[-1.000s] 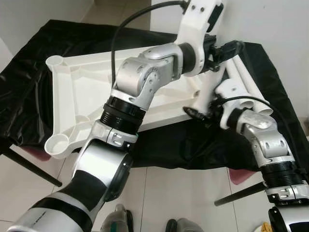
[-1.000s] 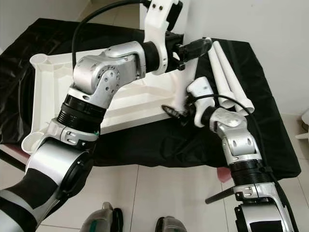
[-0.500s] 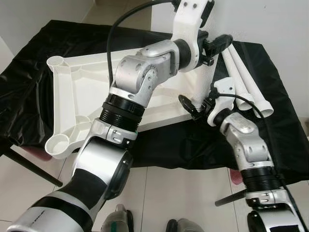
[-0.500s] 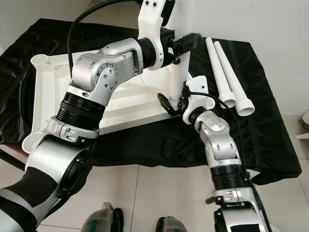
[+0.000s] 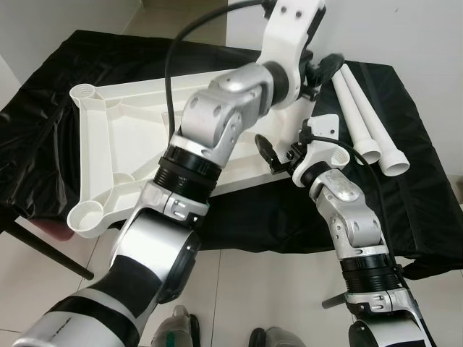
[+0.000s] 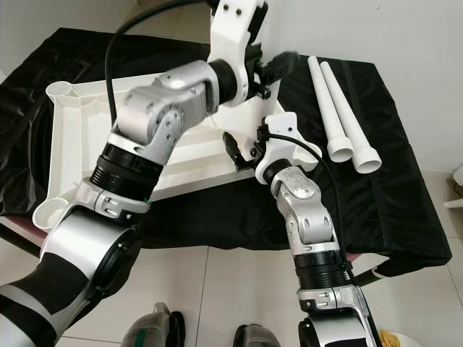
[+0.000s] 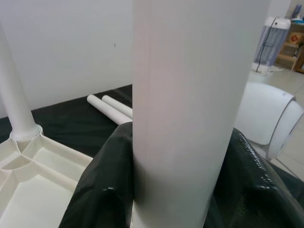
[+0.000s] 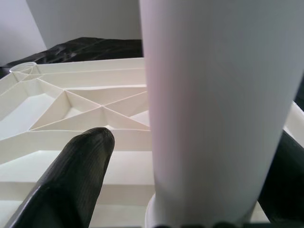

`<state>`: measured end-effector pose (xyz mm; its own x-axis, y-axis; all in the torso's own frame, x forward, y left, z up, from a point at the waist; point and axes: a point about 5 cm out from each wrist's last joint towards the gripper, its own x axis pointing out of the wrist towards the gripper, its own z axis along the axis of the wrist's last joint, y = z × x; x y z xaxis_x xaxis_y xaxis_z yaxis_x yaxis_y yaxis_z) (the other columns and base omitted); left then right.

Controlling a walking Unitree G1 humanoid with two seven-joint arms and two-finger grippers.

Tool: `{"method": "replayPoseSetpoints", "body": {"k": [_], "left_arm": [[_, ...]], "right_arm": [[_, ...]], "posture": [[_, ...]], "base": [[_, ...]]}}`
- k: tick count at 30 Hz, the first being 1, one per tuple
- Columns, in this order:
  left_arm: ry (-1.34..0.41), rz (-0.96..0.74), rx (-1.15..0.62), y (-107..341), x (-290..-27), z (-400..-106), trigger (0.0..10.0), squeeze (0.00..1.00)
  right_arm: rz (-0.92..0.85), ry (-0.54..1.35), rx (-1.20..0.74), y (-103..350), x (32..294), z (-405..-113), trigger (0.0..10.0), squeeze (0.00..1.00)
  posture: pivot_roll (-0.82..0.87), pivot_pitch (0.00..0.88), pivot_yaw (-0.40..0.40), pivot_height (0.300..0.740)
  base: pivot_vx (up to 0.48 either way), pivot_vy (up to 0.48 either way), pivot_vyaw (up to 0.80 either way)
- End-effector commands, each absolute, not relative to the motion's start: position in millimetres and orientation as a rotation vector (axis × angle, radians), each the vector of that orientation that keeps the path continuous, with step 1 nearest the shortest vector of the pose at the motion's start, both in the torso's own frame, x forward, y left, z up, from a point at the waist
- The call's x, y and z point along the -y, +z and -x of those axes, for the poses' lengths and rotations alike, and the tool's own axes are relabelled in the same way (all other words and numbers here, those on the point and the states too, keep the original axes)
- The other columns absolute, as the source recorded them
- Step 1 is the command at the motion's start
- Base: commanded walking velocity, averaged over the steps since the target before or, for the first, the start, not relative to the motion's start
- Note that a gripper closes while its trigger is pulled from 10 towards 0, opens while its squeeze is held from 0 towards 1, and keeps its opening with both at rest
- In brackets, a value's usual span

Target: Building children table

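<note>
The white tabletop (image 5: 108,144) lies upside down on the black cloth, with round corner sockets (image 5: 87,213). My left gripper (image 5: 322,69) reaches across it and is shut on an upright white leg (image 7: 190,95) at the tabletop's near right corner. Lower on the same leg (image 8: 213,95), my right gripper (image 6: 242,148) stands open; one finger (image 8: 71,180) is clear of the leg and the other sits close on the far side. Another leg (image 7: 14,95) stands in a socket. Two loose legs (image 5: 369,116) lie on the cloth to the right.
The black cloth (image 5: 43,130) covers a low table whose near edge falls to the tiled floor (image 5: 239,289). Dark table legs (image 5: 43,253) angle out below. A white appliance (image 7: 270,118) stands on the floor beyond the table.
My right arm has swung left and in, keeping its gripper near the base of the upright leg. The left gripper keeps its hold on the leg, nearly still.
</note>
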<state>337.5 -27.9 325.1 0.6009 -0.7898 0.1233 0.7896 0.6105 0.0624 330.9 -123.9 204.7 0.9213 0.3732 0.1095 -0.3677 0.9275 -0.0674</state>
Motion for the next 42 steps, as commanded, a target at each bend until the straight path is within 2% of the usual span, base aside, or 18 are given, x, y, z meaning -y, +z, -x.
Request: {"method": "replayPoseSetpoints", "body": {"k": [1, 21, 22, 23, 24, 25, 26, 30, 31, 32, 34, 35, 39, 40, 41, 42], "left_arm": [[-0.929, -0.035, 0.199, 330.3, 32.9, -330.2, 10.0, 0.00], [-0.938, -0.081, 0.244, 328.0, 38.4, -321.9, 10.0, 0.00], [-0.939, -0.084, 0.247, 327.8, 39.3, -321.3, 10.0, 0.00], [-0.939, -0.084, 0.247, 327.8, 39.3, -321.3, 10.0, 0.00], [-0.940, -0.086, 0.249, 328.0, 39.5, -321.2, 10.0, 0.00], [-0.940, -0.087, 0.249, 328.0, 39.6, -321.1, 10.0, 0.00], [-0.941, -0.087, 0.249, 328.0, 39.7, -321.0, 10.0, 0.00], [-0.943, -0.089, 0.249, 327.3, 40.2, -320.6, 10.0, 0.00], [-0.944, -0.090, 0.249, 327.0, 40.5, -320.5, 10.0, 0.00], [-0.945, -0.091, 0.249, 326.9, 40.6, -320.3, 10.0, 0.00], [-0.945, -0.091, 0.249, 326.8, 40.7, -320.3, 10.0, 0.00], [-0.946, -0.092, 0.249, 326.7, 40.8, -320.2, 10.0, 0.00], [-0.945, -0.093, 0.251, 326.9, 41.0, -319.8, 10.0, 0.00], [-0.946, -0.093, 0.253, 327.3, 41.4, -319.5, 10.0, 0.00], [-0.946, -0.093, 0.253, 327.3, 41.4, -319.5, 10.0, 0.00], [-0.947, -0.093, 0.254, 327.8, 41.7, -319.4, 10.0, 0.00]], "right_arm": [[0.038, 0.354, 0.113, 210.3, 125.7, -331.5, 10.0, 0.00], [0.025, 0.274, 0.055, 222.5, 132.2, -332.2, 10.0, 0.00], [0.029, 0.276, 0.056, 223.6, 132.0, -332.1, 9.2, 0.00], [0.029, 0.276, 0.056, 223.6, 132.0, -332.1, 9.2, 0.00], [0.034, 0.278, 0.059, 224.6, 131.8, -332.0, 6.0, 0.00], [0.036, 0.280, 0.062, 225.1, 131.7, -331.8, 6.0, 0.00], [0.038, 0.281, 0.066, 226.1, 131.9, -331.6, 9.3, 0.00], [0.042, 0.281, 0.078, 230.3, 132.2, -331.2, 9.0, 0.00], [0.041, 0.283, 0.088, 232.8, 132.1, -331.0, 7.3, 0.00], [0.041, 0.283, 0.093, 234.0, 132.1, -330.7, 7.9, 0.00], [0.039, 0.284, 0.096, 235.1, 131.8, -330.3, 7.9, 0.00], [0.040, 0.284, 0.099, 236.1, 131.5, -330.0, 10.0, 0.00], [0.039, 0.283, 0.100, 237.7, 131.2, -329.2, 10.0, 0.00], [0.043, 0.284, 0.097, 237.4, 131.3, -329.0, 4.8, 0.00], [0.043, 0.284, 0.097, 237.4, 131.3, -329.0, 4.8, 0.00], [0.042, 0.286, 0.093, 237.0, 131.4, -329.0, 4.1, 0.00]], "posture": [[0.00, 0.042, -0.008, 0.740], [0.00, 0.050, -0.012, 0.740], [0.00, 0.052, -0.013, 0.740], [0.00, 0.052, -0.013, 0.740], [0.00, 0.053, -0.013, 0.740], [0.00, 0.053, -0.013, 0.740], [0.00, 0.053, -0.013, 0.740], [0.00, 0.054, -0.013, 0.740], [0.00, 0.054, -0.012, 0.740], [0.00, 0.054, -0.012, 0.740], [0.00, 0.054, -0.011, 0.740], [0.00, 0.054, -0.010, 0.740], [0.00, 0.054, -0.010, 0.740], [0.00, 0.055, -0.010, 0.740], [0.00, 0.055, -0.010, 0.740], [0.00, 0.058, -0.012, 0.740]], "base": [[0.000, 0.000, 0.00], [0.000, 0.000, 0.00], [0.000, 0.000, 0.00], [0.000, 0.000, 0.00], [0.000, 0.000, 0.00], [0.000, 0.000, 0.00], [0.000, 0.000, 0.00], [0.000, 0.000, 0.00], [0.000, 0.000, 0.00], [0.000, 0.000, 0.00], [0.000, 0.000, 0.00], [0.000, 0.000, 0.00], [0.000, 0.000, 0.00], [0.000, 0.000, 0.00], [0.000, 0.000, 0.00], [0.000, 0.000, 0.00]]}}
